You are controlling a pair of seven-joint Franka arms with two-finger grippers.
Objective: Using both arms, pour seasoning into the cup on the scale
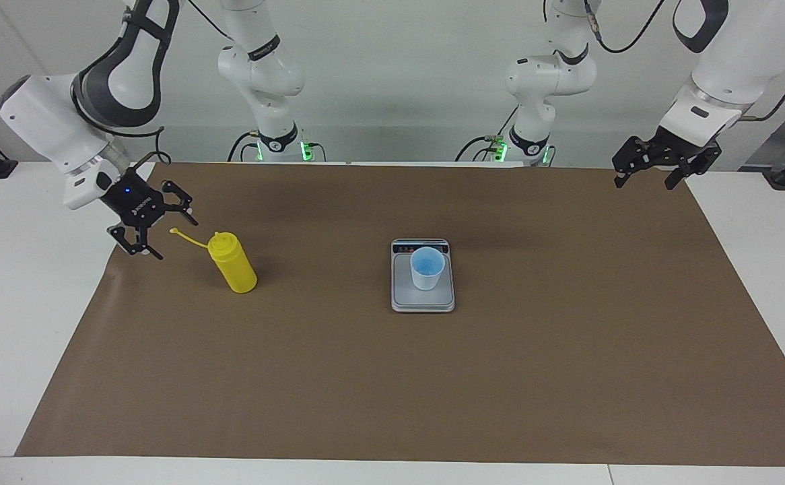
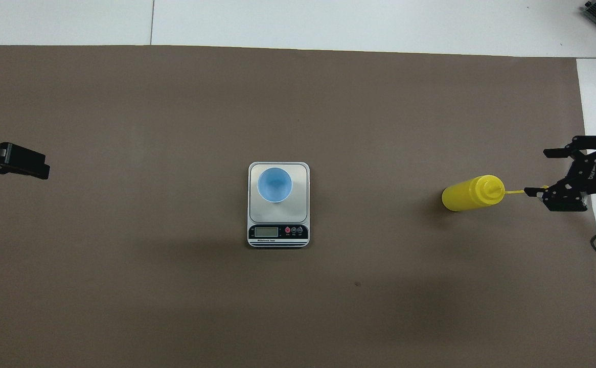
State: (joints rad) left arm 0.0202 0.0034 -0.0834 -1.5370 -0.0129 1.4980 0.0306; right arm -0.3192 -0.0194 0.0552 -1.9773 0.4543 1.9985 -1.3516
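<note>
Seasoning [image 1: 232, 271] is what we take as our landmark: the yellow squeeze bottle stands upright on the brown paper [image 1: 567, 377] toward the right arm's end of the table, its thin cap strap [image 1: 189, 237] sticking out from the nozzle toward that end. Just beside the bottle, over the paper's edge, we see the right gripper [image 1: 157, 229] raised off the surface with its fingers spread wide and nothing between them; in the overhead view one fingertip [image 2: 532, 192] overlaps the strap's tip, but in the facing view the strap ends clear of the fingers, so we read no contact. That gripper's wrist is cut off at the overhead view's edge [image 2: 566, 171]. Well apart from the bottle, toward the middle of the paper, the scale [image 1: 423, 300] lies flat with its dark display strip on the side nearer the robots; we cannot read the display. The cup [image 1: 427, 268] stands upright on the weighing plate, about level with the bottle, and we cannot tell whether its blue inside holds anything. Much farther from the bottle, at the left arm's end, the left gripper [image 1: 647, 172] waits in the air over the middle of the paper's edge, fingers apart and empty; overhead, only its dark tip shows [image 2: 22, 164], the rest cut off.
</note>
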